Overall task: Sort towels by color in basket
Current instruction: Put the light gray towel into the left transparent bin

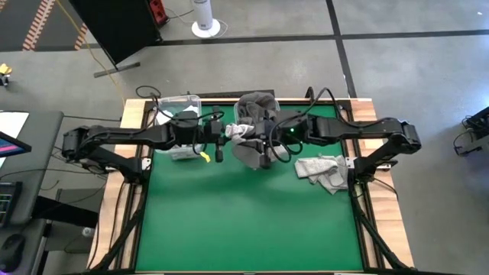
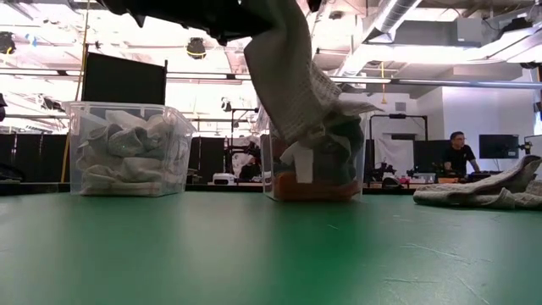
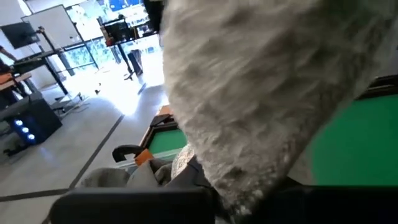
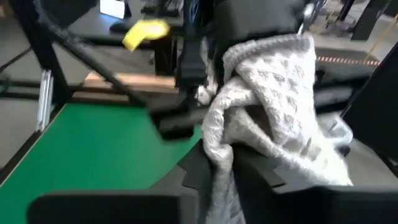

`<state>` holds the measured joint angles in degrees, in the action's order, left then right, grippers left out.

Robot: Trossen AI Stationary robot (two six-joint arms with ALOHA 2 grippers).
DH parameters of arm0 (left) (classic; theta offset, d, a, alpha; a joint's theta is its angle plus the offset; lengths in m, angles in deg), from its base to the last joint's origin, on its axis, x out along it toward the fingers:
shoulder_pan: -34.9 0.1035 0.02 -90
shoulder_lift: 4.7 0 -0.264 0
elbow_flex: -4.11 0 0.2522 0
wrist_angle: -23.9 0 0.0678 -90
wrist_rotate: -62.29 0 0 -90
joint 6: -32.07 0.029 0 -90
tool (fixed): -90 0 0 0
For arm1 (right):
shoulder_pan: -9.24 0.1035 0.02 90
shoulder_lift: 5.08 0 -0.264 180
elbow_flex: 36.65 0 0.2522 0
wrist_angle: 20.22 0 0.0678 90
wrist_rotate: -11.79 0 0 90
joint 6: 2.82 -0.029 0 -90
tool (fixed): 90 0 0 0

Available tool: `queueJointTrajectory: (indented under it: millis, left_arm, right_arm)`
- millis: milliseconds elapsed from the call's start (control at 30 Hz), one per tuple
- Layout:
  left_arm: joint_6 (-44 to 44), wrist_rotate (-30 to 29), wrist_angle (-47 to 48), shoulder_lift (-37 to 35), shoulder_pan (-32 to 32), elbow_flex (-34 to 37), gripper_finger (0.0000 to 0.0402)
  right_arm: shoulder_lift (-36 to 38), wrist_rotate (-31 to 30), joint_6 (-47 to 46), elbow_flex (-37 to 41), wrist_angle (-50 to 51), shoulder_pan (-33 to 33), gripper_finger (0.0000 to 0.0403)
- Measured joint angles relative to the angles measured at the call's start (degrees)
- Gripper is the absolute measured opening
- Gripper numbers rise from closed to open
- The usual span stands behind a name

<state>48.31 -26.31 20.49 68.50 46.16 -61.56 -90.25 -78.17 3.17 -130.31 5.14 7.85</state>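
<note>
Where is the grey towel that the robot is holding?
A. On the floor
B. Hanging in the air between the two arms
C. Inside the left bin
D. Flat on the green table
B: in the high view the grey towel hangs off the green table between the left gripper and the right gripper; the low view shows it dangling.

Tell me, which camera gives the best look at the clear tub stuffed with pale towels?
The low view: the clear tub stands side-on, its pale towels showing through the wall. The high view shows only its rim past the left arm. Neither wrist view shows it.
</note>
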Motion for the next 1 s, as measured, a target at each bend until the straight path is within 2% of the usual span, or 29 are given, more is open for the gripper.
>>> queueJointTrajectory:
  millis: [167, 333, 433, 667, 933, 1000]
  left_arm:
    - [-0.23, -0.10, 3.10, -4.39, 0.29, 0.03, 0.0012]
    - [1.28, -1.10, 10.23, -13.98, 0.98, 0.01, 0.0005]
    - [2.93, -6.89, 14.61, -20.70, 0.92, 0.03, 0.0005]
    - [5.78, -28.71, 22.70, -32.50, 1.03, 0.01, 0.0004]
    - [3.39, -42.61, 30.69, -36.25, 1.01, -1.40, 0.0004]
    - [1.94, -43.44, 31.79, -36.25, 1.03, -1.65, 0.0004]
  right_arm:
    - [2.52, -0.91, -0.49, -0.07, 5.43, -0.11, 0.0156]
    - [6.76, -5.68, -1.59, -0.07, 10.21, -0.15, 0.0223]
    - [8.85, -8.97, -3.42, -0.06, 14.72, 0.19, 0.0245]
    - [9.78, -11.04, -6.99, 3.50, 16.63, 0.13, 0.0249]
    - [9.78, -11.04, -9.04, 5.97, 16.37, 0.21, 0.0249]
    - [9.80, -11.06, -9.13, 5.97, 15.97, 0.21, 0.0249]
